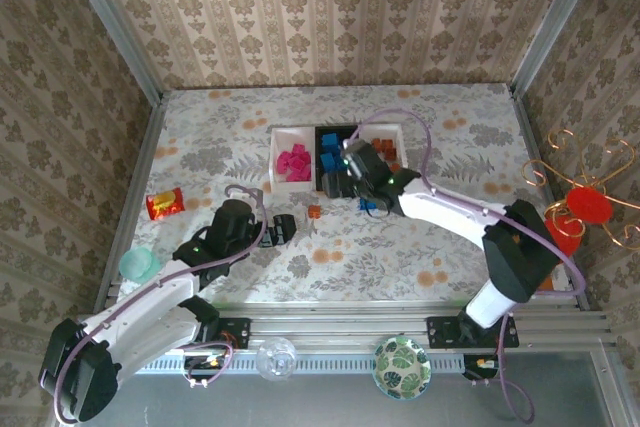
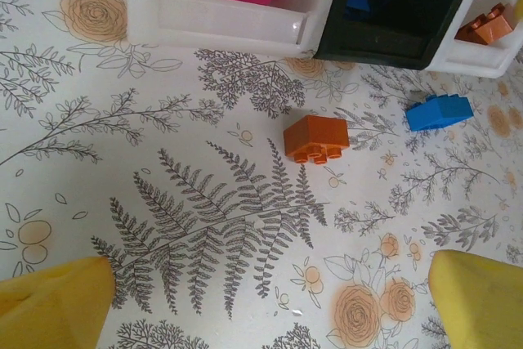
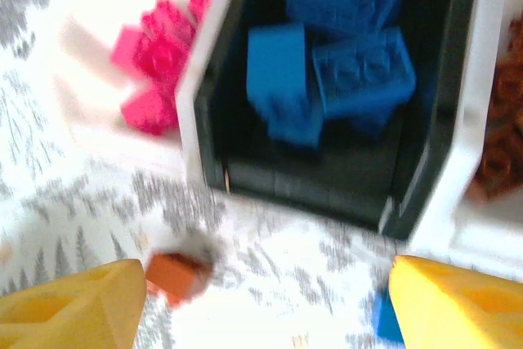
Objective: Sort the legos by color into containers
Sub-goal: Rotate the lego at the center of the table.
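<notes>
The containers stand in a row at the back: a white tray (image 1: 278, 182) with pink legos (image 1: 294, 160), a black tray (image 2: 384, 42) with blue legos (image 3: 335, 63), and a white tray (image 1: 402, 133) with orange legos (image 1: 385, 150). An orange lego (image 2: 315, 138) and a blue lego (image 2: 440, 112) lie loose on the table in front of them. My left gripper (image 2: 270, 308) is open just short of the orange lego (image 1: 314, 212). My right gripper (image 3: 265, 308) hovers open and empty at the black tray's front edge, between the two loose legos; that view is blurred.
A red-orange snack packet (image 1: 165, 204) and a teal cup (image 1: 138, 265) sit at the table's left. A wire ornament with red pieces (image 1: 585, 207) stands off the right edge. A glass ball (image 1: 276, 357) and a green patterned bowl (image 1: 402, 367) rest below the front rail.
</notes>
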